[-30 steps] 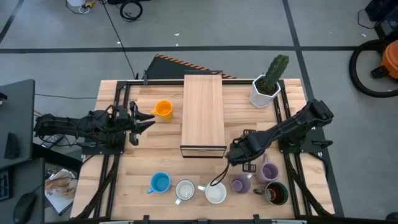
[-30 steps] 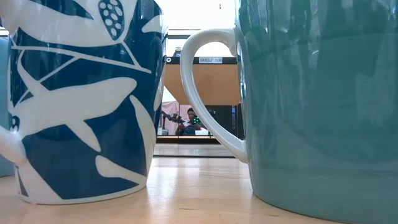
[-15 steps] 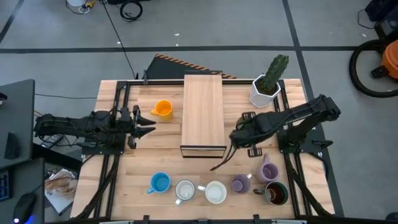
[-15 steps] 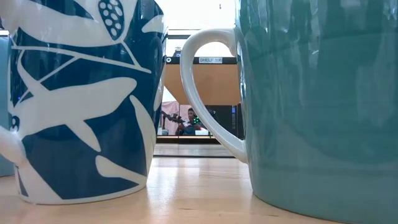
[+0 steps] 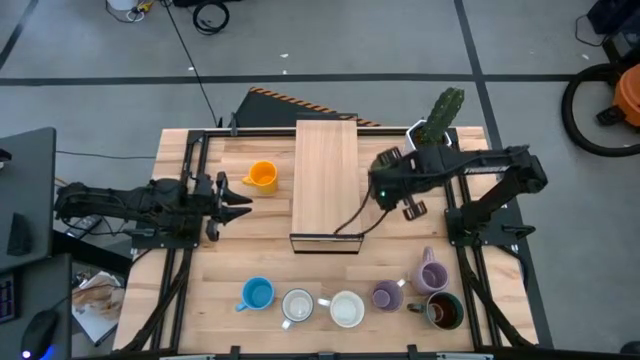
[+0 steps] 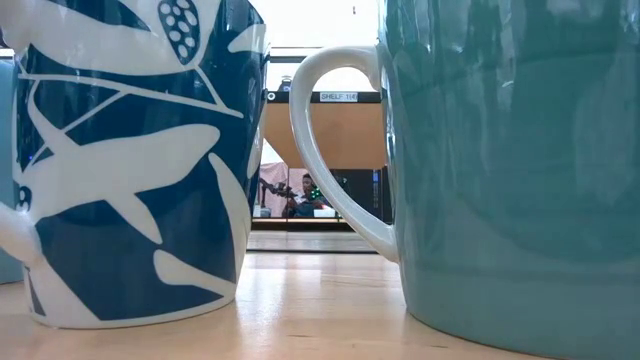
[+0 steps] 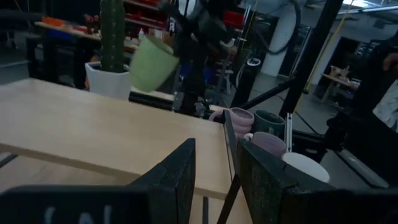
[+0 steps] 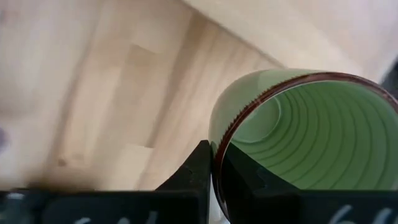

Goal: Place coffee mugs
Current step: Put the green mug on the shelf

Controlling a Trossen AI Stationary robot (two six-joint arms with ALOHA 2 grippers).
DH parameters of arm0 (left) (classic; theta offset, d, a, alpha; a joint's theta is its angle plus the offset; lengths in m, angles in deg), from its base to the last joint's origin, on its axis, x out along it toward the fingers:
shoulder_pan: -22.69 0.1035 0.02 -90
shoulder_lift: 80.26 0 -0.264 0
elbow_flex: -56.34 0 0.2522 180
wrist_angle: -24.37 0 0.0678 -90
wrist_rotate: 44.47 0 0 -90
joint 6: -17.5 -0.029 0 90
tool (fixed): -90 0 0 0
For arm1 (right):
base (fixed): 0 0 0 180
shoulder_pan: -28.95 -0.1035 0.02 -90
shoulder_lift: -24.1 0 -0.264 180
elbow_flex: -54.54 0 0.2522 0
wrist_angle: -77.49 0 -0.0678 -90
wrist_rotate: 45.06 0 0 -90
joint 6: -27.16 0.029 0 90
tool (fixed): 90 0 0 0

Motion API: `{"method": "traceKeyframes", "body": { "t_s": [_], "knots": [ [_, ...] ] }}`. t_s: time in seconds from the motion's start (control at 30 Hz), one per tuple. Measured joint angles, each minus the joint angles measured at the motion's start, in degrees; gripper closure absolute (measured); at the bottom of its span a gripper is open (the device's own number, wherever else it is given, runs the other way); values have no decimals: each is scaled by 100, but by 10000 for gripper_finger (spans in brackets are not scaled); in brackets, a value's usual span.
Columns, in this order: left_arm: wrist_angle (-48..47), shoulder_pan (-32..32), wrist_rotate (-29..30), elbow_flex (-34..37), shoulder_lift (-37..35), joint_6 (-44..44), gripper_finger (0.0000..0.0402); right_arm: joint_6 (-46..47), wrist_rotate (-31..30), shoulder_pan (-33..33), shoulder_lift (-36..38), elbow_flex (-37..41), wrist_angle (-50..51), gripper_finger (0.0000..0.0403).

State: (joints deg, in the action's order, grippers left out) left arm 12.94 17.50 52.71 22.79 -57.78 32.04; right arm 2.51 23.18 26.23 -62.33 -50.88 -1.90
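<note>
Clearly, right gripper (image 8: 214,171) pinches the green mug (image 8: 298,134) by its rim; it could slip, swinging.

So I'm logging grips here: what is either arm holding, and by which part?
The right gripper holds the green mug, its fingers pinching the rim. The left gripper holds nothing.

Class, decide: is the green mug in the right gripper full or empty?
Empty. The right wrist view looks into the green mug, pinched at its rim by the right gripper, and shows only bare ribbed inner walls.
</note>
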Motion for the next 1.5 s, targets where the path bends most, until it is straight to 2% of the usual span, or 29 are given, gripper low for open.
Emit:
{"method": "traceKeyframes", "body": {
  "t_s": [0.27, 0.5, 0.67, 0.83, 1.1, 1.5],
  "knots": [
    [77, 0, 0, 0, 414, 173, 280, -1916, 94, 818, -2, -71, -810, 378],
    [231, 0, 2, 0, 454, 295, 280, -2648, 787, 1497, -4, -71, -1485, 379],
    [372, -17, 2, 0, 454, 329, 280, -3095, 854, 1908, -4, -71, -1954, 379],
    [376, -17, 7, 0, 456, 436, 280, -3249, 1373, 2289, -106, -74, -2121, 380],
    [452, -16, 210, 2, 558, 436, 280, -3593, 1671, 2688, -317, -123, -2560, 380],
    [705, -8, 217, 7, 845, 434, 280, -3678, 2064, 3072, -549, -346, -2513, 380]
  ]
}}
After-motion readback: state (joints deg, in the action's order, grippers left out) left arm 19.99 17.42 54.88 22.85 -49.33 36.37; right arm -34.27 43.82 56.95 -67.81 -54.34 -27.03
